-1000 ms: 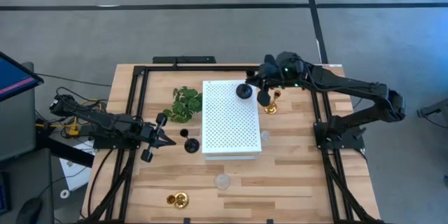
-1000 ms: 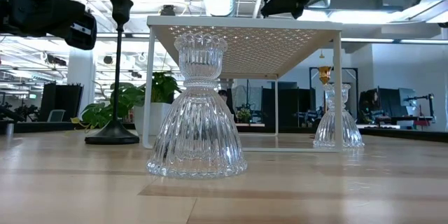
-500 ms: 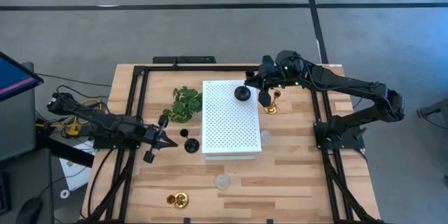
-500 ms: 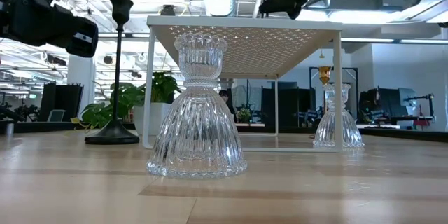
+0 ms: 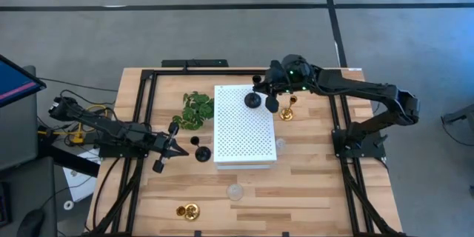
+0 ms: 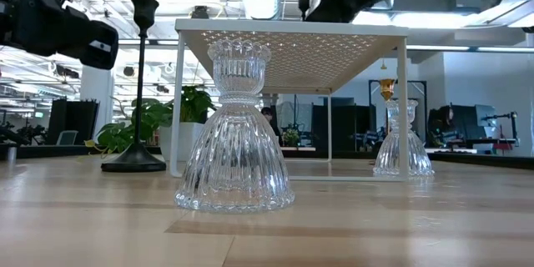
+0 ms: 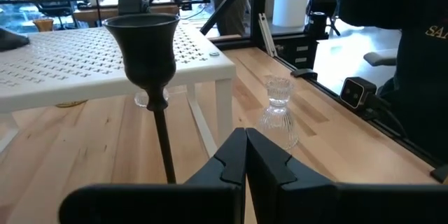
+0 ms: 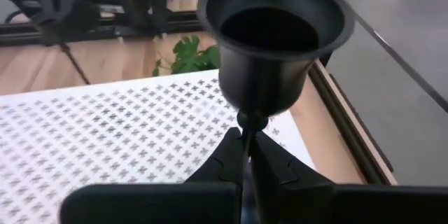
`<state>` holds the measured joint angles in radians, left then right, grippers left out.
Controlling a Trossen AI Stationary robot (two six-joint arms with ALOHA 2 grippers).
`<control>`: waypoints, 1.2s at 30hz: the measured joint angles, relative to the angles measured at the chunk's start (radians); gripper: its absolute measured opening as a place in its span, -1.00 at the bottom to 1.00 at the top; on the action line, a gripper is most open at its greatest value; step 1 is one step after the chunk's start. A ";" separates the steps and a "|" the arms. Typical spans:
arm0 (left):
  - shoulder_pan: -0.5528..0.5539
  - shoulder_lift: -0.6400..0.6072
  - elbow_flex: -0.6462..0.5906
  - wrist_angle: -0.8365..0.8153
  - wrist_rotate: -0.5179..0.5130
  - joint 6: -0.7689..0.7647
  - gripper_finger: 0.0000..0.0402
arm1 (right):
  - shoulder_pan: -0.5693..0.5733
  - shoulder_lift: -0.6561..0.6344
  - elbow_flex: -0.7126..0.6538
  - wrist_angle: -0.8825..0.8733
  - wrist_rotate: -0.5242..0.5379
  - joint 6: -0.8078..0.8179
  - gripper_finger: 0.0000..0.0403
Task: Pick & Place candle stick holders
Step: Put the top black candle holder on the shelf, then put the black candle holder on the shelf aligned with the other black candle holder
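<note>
1. Leftward over the white board since a second ago travels the right gripper, jaws pinched on a black holder by its stem.
2. Lower it level so its base lands flat.
3. Left gripper, jaws closed and empty, waits near the other black holder.

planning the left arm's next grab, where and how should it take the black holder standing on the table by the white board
Grip the thin stem of the black holder, below its cup, coming in level from the left hand's own side. It stands upright on a round base, the stem is its narrowest part, and the white board blocks the far side. That hand's fingers are shut, so open them first.
</note>
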<state>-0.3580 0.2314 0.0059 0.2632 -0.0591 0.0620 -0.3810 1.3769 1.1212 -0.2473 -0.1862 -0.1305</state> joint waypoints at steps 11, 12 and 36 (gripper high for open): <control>0.000 0.000 0.000 0.007 0.000 0.000 -0.97 | -0.050 0.014 0.003 0.001 -0.007 0.001 -1.00; 0.000 0.000 0.000 0.007 0.000 0.000 -0.97 | -0.053 0.014 0.003 -0.005 -0.007 0.000 -1.00; 0.000 0.000 0.000 0.007 0.000 0.000 -0.97 | -0.053 -0.058 -0.003 -0.048 0.016 -0.063 -0.23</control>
<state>-0.3578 0.2314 0.0059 0.2707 -0.0589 0.0620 -0.4336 1.3188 1.1179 -0.2953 -0.1702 -0.1936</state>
